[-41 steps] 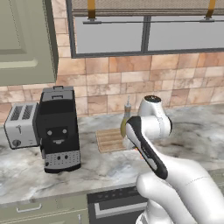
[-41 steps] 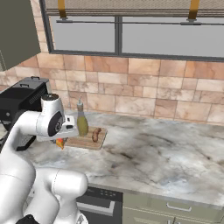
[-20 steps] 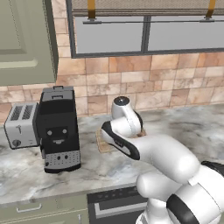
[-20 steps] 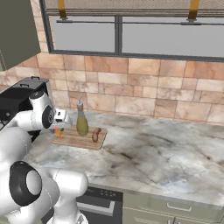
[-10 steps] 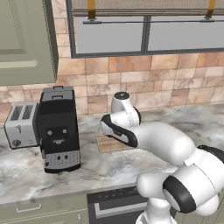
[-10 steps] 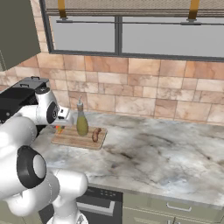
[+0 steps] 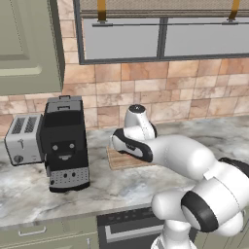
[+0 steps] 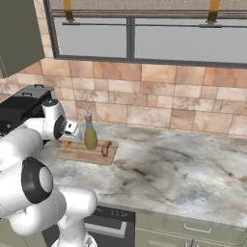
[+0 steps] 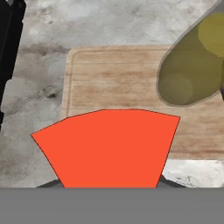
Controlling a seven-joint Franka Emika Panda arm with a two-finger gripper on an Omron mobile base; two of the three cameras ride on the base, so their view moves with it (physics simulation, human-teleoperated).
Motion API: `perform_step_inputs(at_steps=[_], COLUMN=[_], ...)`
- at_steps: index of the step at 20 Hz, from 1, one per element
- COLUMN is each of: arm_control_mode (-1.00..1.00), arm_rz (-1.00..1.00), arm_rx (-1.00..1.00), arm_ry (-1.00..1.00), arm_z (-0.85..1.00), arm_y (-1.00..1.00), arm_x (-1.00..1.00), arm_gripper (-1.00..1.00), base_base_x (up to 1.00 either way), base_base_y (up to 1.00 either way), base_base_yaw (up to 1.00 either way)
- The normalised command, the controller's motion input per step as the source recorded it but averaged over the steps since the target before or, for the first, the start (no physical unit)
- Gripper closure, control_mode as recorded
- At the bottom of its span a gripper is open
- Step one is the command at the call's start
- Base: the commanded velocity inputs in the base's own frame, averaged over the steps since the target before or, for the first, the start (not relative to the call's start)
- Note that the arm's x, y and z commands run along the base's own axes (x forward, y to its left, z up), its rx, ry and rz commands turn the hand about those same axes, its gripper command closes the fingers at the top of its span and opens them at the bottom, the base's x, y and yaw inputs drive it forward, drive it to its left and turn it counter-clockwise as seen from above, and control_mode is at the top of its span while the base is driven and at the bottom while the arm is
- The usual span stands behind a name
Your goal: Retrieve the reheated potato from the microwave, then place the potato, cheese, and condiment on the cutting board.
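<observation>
Now the jaws [image 9: 109, 186] grip the cheese [image 9: 107, 146] just over the near edge of the cutting board [image 9: 113, 87]; condiment [image 8: 89, 135] and potato [image 8: 104, 148] stand beyond. Next: lower, release.

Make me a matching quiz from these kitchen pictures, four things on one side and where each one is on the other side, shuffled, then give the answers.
Things:
1. potato
2. condiment
3. cheese
4. toaster

Places:
A. held in the fingers above the near edge of the cutting board
B. beside the black coffee machine, at the counter's left end
C. lying on the board's right end
D. standing upright on the board

Pairs: 1-C, 2-D, 3-A, 4-B
</observation>
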Motion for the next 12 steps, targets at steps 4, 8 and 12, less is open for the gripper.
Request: perform_step_inputs(at_steps=[4, 8, 12], arm_control_mode=[-1.00, -1.00, -1.00], arm_rz=[-0.06, -0.06, -0.05], arm_rx=[0.03, 0.01, 0.00], arm_ry=[-0.03, -0.01, -0.01], arm_z=[-0.16, -0.21, -0.18], arm_y=[0.05, 0.12, 0.09], arm_x=[0.10, 0.15, 0.08], arm_gripper=[1.00, 1.00, 1.00], base_base_x=[0.00, 0.00, 0.00], base_base_y=[0.00, 0.00, 0.00], base_base_yaw=[0.00, 0.00, 0.00])
